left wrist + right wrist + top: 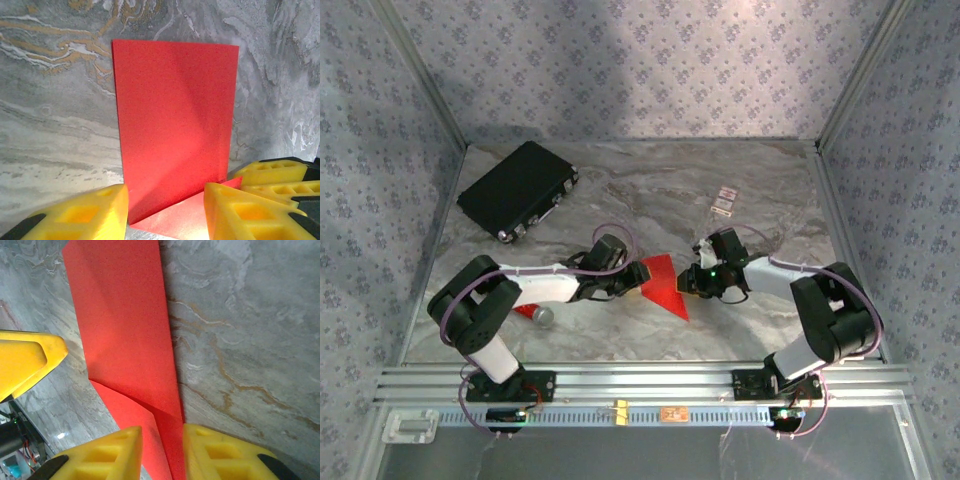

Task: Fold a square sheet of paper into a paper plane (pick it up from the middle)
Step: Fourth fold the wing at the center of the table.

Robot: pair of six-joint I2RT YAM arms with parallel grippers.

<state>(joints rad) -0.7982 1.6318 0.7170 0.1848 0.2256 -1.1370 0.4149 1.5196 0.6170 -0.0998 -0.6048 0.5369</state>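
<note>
Left wrist: paper [175,125] stretches straight ahead between left fingers [80,215], wide apart; right fingers [220,455], narrowly apart, straddle its crease.

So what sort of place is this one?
Probably a robot test cell, not a home: patterned walls hung on metal frame posts, a marble-look table, and two arms bolted to a rail at its near edge.

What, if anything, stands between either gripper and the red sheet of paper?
Nothing visible does: the square sheet of paper, partly folded, sits between the fingers of the left gripper and the right gripper.
</note>
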